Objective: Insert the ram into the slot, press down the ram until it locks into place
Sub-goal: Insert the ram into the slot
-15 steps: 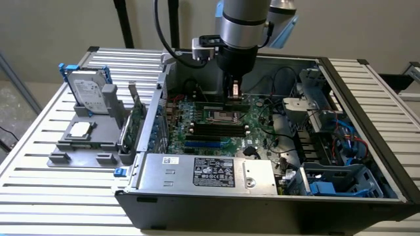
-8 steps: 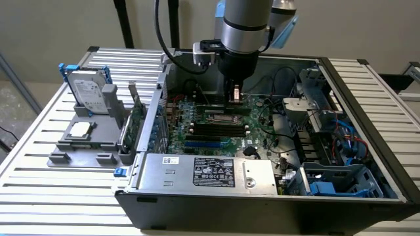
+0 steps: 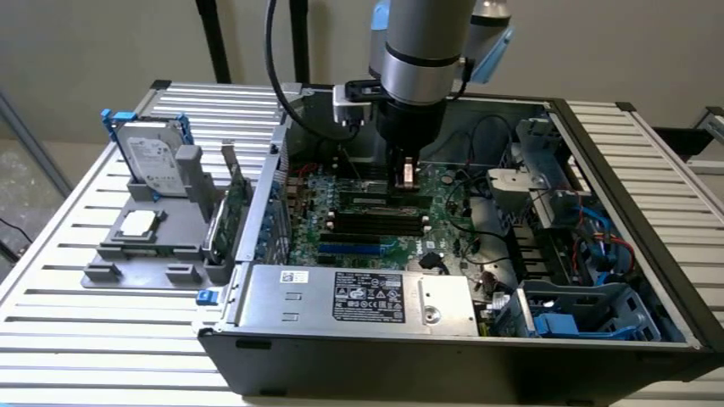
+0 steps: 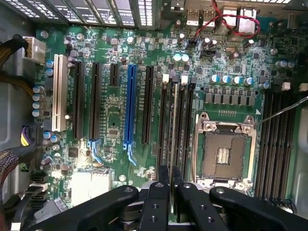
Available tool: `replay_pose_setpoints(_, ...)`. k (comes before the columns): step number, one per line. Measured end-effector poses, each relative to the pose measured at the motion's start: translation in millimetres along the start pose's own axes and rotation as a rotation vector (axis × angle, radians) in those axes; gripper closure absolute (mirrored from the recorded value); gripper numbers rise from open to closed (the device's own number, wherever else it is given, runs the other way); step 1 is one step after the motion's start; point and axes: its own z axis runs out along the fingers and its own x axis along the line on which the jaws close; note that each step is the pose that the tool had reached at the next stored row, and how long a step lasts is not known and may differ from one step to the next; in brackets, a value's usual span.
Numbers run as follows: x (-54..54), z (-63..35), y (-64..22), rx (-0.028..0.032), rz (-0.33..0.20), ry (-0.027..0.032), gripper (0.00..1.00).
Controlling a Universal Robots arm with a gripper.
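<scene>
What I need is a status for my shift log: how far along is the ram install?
Done: the end effector is closed on the ram, held edge-on in line with the black memory slots beside the processor socket. In hand: the ram at one slot; its depth cannot be told. Left: locking, which nothing here shows.

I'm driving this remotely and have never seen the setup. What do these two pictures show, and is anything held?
The exterior view shows one robot arm reaching down into an open computer case on a slatted table; a grey tray beside it carries a hard drive. The wrist view looks down from the arm at the green motherboard. The black fingers appear closed on the ram, seen edge-on, lined up along the black memory slots beside the silver processor socket. Whether it is seated, I cannot tell.
</scene>
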Motion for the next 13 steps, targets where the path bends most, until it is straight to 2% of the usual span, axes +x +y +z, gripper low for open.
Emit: replay_pose_setpoints(13, 1.2, 17.5, 4.4, 0.0028, -0.001, 0.0003, 0.86)
